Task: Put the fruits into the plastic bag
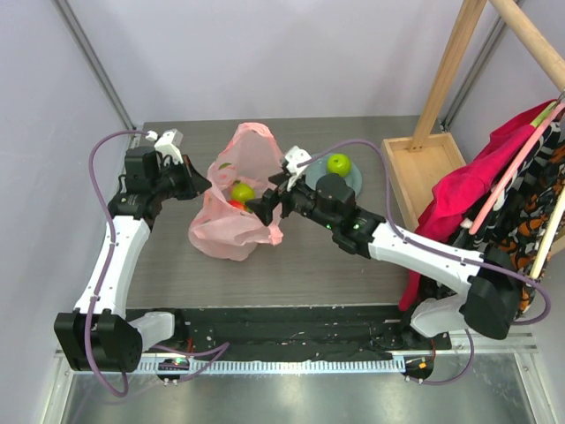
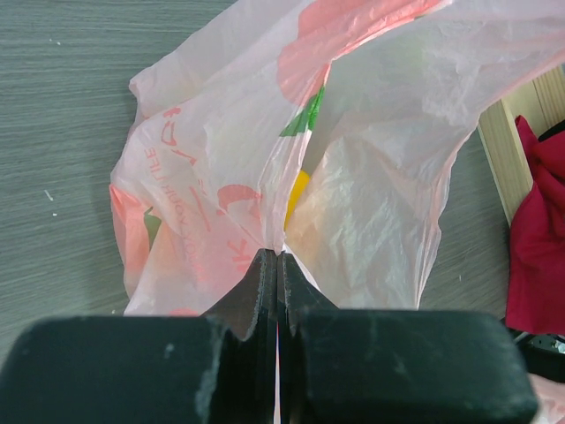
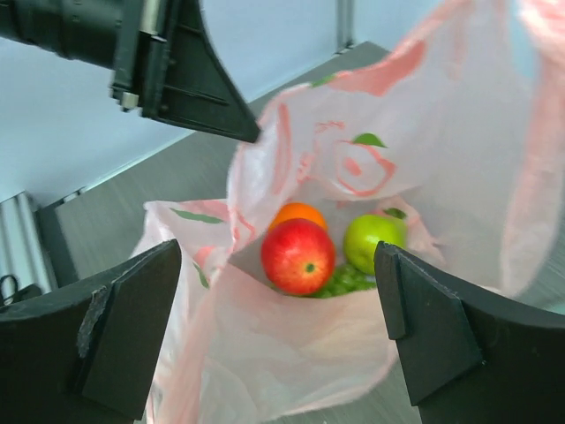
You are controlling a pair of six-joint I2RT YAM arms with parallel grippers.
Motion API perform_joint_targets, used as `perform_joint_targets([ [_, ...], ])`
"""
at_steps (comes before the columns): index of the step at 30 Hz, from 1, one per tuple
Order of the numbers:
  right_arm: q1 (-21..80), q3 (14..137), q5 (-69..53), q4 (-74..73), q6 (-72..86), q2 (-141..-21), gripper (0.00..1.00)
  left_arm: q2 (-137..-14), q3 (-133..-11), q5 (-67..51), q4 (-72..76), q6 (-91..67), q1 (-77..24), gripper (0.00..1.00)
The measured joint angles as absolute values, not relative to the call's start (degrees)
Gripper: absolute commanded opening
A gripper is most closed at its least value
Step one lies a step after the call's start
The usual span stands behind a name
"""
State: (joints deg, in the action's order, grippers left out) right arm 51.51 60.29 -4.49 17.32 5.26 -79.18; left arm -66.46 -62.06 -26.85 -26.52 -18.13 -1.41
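Pink translucent film, thin and crinkled: the plastic bag (image 1: 231, 231) stands near the middle of the grey wood-grain table (image 1: 335, 265), its mouth held up and open.

1. Left gripper (image 1: 196, 184) (image 2: 278, 256). Black, wedge-shaped fingers. Jaws pressed together, clamped on a gathered fold of the bag's left rim; the film fans out from the pinch.
2. Plastic bag (image 2: 380, 194) (image 3: 291, 353). Peach-red fruit prints with green leaves. Red lettering runs sideways down one panel in the left wrist view, too creased to read with confidence. A yellow patch shows through the film there.
3. Contents, seen from the right wrist: red apple (image 3: 298, 256), glossy and round; orange (image 3: 298, 215) behind it, touching; green apple (image 3: 374, 240) just beside it on the right; a knobbly green grape bunch (image 3: 344, 281) partly hidden beneath them.
4. Right gripper (image 1: 265, 208) (image 3: 275, 256). Black, flat matte pads. Jaws fully apart, holding nothing, poised at the bag's right side above its open mouth.
5. Plate (image 1: 357, 183). Round, grey, behind the right arm. A second green apple (image 1: 338, 163) sits on it, outside the bag.
6. Wooden tray (image 1: 424, 172). Pale, square, raised rim, at the table's right edge.
7. Red cloth (image 1: 477, 190). Soft, draped from a wooden rack at far right.
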Motion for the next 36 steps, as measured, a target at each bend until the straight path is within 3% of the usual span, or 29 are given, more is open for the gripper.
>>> perform_joint_targets([
  [6,48.6,50.6,2.1,21.7,6.3,-72.6,0.94,-66.5,-62.1,-26.7,-26.5,-18.1,-1.4,0.00],
  [15,36.6,40.5,17.2,27.8,17.1,-71.2,0.91,-66.5,-62.1,-26.6,-26.5,-18.1,-1.4,0.00],
  [20,29.2,47.3,21.5,22.9,22.2,-82.8,0.93,-66.5,-62.1,-26.5,-26.5,-18.1,-1.4,0.00],
  [27,27.0,56.8,22.9,16.1,24.8,-99.0,0.94,-66.5,-62.1,-26.1,-26.6,-18.1,-1.4,0.00],
  [36,26.8,62.7,25.0,12.9,25.9,-105.9,0.94,-66.5,-62.1,-26.1,-26.6,-18.1,-1.4,0.00],
])
